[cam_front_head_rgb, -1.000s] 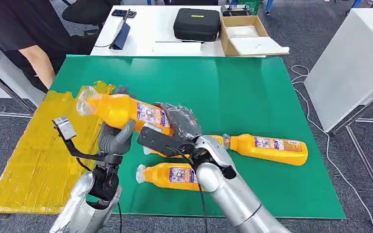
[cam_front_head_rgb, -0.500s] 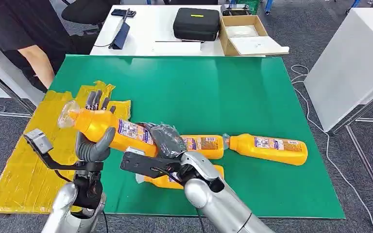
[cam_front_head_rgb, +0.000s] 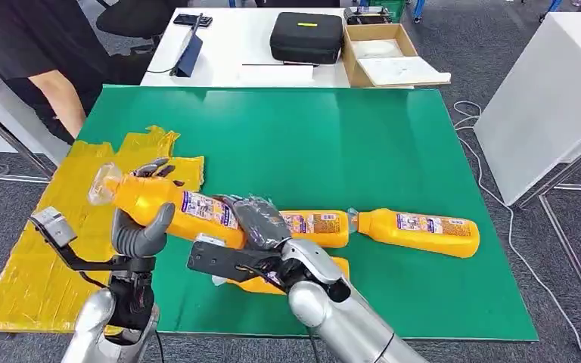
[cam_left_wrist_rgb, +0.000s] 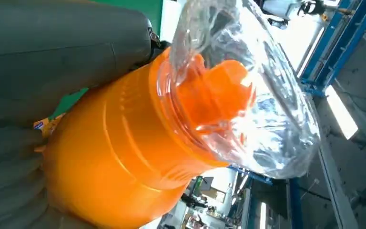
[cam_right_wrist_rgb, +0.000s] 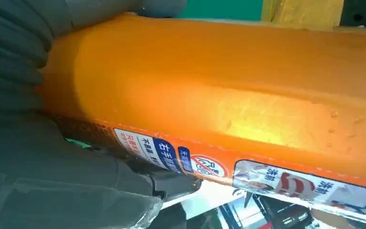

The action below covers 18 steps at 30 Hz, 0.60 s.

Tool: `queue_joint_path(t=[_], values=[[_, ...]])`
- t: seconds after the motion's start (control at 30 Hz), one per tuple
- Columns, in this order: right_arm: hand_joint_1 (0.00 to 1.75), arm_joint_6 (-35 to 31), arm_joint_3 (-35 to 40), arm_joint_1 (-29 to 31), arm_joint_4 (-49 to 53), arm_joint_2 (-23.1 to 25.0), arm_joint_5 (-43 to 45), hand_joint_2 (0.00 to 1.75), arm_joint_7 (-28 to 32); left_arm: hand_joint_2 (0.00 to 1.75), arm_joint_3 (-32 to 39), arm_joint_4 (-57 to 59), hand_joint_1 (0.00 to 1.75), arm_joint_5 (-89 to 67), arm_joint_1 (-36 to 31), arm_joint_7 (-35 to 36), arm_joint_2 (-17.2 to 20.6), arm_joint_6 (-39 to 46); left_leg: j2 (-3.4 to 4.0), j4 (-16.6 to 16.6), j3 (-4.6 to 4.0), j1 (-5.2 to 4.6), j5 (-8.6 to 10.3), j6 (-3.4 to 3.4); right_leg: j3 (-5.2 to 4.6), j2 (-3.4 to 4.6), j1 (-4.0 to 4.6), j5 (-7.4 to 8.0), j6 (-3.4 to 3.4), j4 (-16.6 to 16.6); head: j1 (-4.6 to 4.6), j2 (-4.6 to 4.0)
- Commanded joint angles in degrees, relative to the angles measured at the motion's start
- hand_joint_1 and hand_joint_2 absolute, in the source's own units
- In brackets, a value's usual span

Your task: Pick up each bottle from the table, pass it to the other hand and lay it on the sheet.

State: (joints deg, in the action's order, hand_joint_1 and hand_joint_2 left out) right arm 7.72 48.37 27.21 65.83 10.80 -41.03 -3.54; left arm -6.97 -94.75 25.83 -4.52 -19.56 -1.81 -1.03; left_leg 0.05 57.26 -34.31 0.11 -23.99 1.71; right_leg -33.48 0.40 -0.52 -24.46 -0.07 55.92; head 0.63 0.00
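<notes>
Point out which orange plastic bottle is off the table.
The orange plastic bottle with the clear cap, gripped by both the left hand and the right hand; the others lie on the green table.

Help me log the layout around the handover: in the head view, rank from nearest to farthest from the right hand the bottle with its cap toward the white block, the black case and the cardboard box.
From the right hand:
1. Bottle lying on the green mat, to the hand's right.
2 and 3. Black case and cardboard box, both on the white table beyond the mat; too close to call.
</notes>
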Motion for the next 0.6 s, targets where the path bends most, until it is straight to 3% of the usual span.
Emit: queue_joint_path(t=[0.03,0.23,0.47,0.6], values=[[1.75,0.7,2.2,1.0,1.0,-2.2,0.0,1.75,0.4,1.75,1.0,2.4,1.75,0.2,-3.2,0.5,0.6,0.1,-0.10,0.0,0.03,0.02,0.01,-0.07,0.06,-0.12,0.02,-0.02,-0.02,0.0,0.00,0.00],[1.73,0.6,1.9,1.1,1.2,-2.3,-0.1,1.75,0.1,1.75,0.5,2.4,1.75,0.7,-3.2,1.1,0.9,-1.2,-0.11,0.0,0.06,0.02,0.00,-0.07,0.10,-0.12,0.01,-0.03,-0.01,0.0,0.00,0.00],[1.75,1.4,-0.5,0.8,2.2,-2.8,-1.8,1.75,-0.2,1.75,-2.5,4.3,1.75,15.2,-1.8,10.5,1.9,-13.8,-0.13,0.0,0.14,0.01,-0.01,-0.09,0.17,-0.16,0.00,-0.04,-0.01,0.0,0.00,0.00],[1.71,1.8,-0.6,0.5,2.0,-2.1,-2.5,1.75,0.5,1.75,-3.0,2.9,1.75,20.8,-0.6,13.6,1.6,-16.2,-0.10,0.0,0.11,0.00,-0.02,-0.08,0.14,-0.12,0.00,-0.05,-0.01,0.0,-0.02,0.00]])
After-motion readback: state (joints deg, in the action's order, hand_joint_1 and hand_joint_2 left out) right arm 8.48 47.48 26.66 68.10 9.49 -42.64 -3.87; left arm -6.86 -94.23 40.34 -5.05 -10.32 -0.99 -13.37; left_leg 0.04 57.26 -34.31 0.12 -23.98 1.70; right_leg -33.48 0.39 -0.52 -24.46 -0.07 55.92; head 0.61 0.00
